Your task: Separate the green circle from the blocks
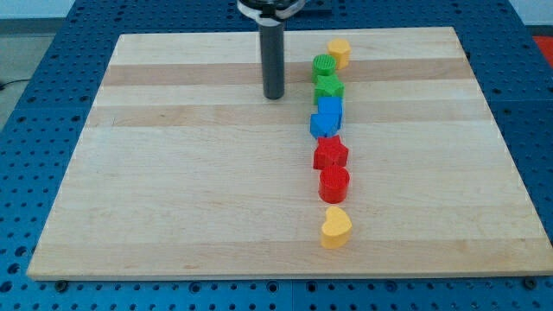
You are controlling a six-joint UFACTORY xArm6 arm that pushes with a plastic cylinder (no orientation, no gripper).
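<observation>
The green circle (323, 66) stands near the view's top, in a column of blocks right of centre. It touches a green star (328, 87) just below it and sits close to a yellow block (339, 52) above and to its right. My tip (275, 95) rests on the board to the left of the green star, about a block's width away from the column. Below the star come a blue block (330, 108), a blue triangle (323, 124), a red star (330, 154), a red cylinder (334, 184) and a yellow heart (335, 227).
The wooden board (173, 173) lies on a blue perforated table (34, 52). The column of blocks runs from the board's top edge down toward its bottom edge.
</observation>
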